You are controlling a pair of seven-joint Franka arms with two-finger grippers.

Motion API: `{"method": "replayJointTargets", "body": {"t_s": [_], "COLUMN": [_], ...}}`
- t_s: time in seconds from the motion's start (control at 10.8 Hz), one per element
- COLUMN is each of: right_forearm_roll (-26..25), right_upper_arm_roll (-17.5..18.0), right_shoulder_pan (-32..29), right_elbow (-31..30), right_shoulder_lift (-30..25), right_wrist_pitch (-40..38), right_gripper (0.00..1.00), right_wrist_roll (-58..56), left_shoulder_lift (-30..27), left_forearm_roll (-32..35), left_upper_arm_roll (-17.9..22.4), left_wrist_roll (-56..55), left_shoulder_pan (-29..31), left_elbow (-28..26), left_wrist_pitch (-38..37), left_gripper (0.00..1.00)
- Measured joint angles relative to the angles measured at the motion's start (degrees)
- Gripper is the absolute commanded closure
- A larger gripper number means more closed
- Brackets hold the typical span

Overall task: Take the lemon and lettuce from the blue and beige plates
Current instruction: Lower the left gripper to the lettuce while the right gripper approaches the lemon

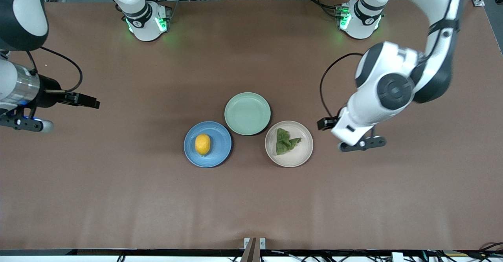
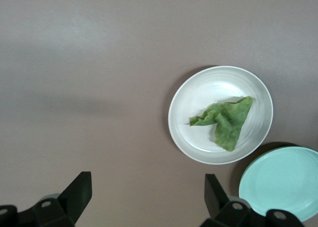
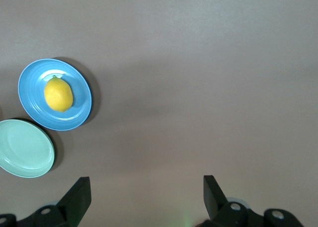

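A yellow lemon (image 1: 202, 144) lies on the blue plate (image 1: 221, 146). A crumpled green lettuce leaf (image 1: 285, 141) lies on the beige plate (image 1: 300, 155). My left gripper (image 1: 361, 143) hangs open and empty over bare table beside the beige plate, toward the left arm's end. The left wrist view shows its open gripper (image 2: 148, 197), the lettuce (image 2: 224, 121) and the beige plate (image 2: 198, 95). My right gripper (image 1: 27, 124) is open and empty over the table at the right arm's end. The right wrist view shows its open gripper (image 3: 146, 197), the lemon (image 3: 58, 94) and the blue plate (image 3: 31, 80).
An empty pale green plate (image 1: 247, 113) sits between the two other plates, farther from the front camera. It also shows in the left wrist view (image 2: 285, 182) and in the right wrist view (image 3: 25, 148). Brown table surface surrounds the plates.
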Motion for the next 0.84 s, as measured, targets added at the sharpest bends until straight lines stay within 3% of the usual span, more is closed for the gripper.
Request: {"method": "replayJointTargets", "body": {"t_s": [0.46, 0.84], "right_forearm_roll": [3.3, 3.9], "right_upper_arm_roll": [0.1, 0.3], "right_shoulder_pan": [3.7, 7.2], "right_elbow": [0.0, -0.1], "right_shoulder_lift": [3.4, 7.7], "right_wrist_pitch": [5.5, 10.6], "right_gripper": [0.00, 0.00], "right_wrist_roll": [8.6, 13.4], "left_shoulder_lift": [7.6, 10.0], "left_forearm_roll": [0.0, 0.0], "left_upper_arm_roll": [-0.1, 0.0], "left_wrist_roll": [-3.4, -7.4], "left_shoulder_pan": [-3.2, -8.4], "left_elbow": [0.0, 0.1], "left_wrist_pitch": [10.7, 14.1], "left_gripper": [0.00, 0.00]}}
